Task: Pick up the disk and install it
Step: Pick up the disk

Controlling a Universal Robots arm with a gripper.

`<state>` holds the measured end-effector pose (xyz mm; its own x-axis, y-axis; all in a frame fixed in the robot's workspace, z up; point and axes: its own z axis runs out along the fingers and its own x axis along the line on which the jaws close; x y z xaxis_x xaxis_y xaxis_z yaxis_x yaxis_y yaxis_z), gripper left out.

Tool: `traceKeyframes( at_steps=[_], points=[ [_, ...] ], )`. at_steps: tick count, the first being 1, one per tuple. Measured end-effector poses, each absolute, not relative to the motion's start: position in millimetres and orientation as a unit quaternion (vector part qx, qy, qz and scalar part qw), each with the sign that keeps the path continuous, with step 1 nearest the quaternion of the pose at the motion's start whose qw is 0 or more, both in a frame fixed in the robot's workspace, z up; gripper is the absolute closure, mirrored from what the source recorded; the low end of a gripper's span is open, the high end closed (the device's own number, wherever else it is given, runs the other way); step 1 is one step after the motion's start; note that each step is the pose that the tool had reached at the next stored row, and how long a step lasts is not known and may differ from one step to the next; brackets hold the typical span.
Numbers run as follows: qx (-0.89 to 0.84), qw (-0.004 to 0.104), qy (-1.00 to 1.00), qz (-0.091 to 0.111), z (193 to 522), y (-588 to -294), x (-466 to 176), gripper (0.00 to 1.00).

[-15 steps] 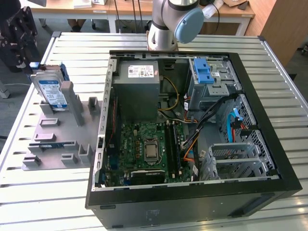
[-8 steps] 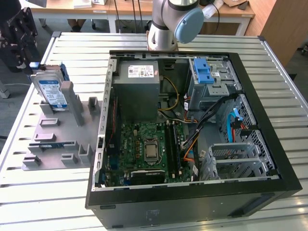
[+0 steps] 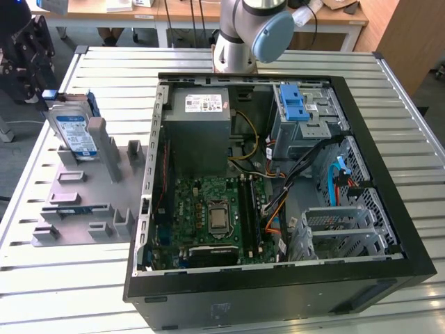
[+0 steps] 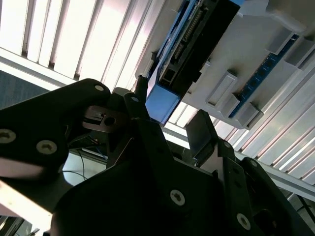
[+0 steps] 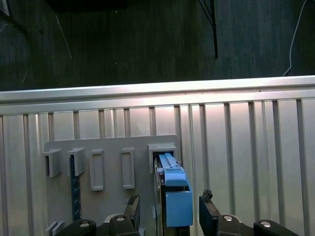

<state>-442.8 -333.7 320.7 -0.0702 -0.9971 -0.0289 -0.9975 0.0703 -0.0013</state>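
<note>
Two fingers (image 5: 209,216) of my gripper (image 5: 170,204) stand apart, one on each side of the disk (image 5: 174,196). As far as I can judge, neither pad is pressing on it, so nothing is gripped. Between them sits the disk's blue carrier end, edge-on to me. The disk stands on its edge in a slot of the grey holder (image 5: 113,152). I take that to be deliberate: upright, both flat faces are free for a pinch from either side. Under the holder lies the slatted table (image 5: 256,147). Well away from my fingers, in the exterior view, the open case (image 3: 278,299) lies on its side with its bays facing up. The disk is not yet lifted, and the install has not begun.
</note>
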Motion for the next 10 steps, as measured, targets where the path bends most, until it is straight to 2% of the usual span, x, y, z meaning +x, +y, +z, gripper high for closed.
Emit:
traceKeyframes(
  at_steps=[10],
  points=[
    [-0.682,0.010,0.731,0.009,309,-329,-444,0.41]
  ],
)
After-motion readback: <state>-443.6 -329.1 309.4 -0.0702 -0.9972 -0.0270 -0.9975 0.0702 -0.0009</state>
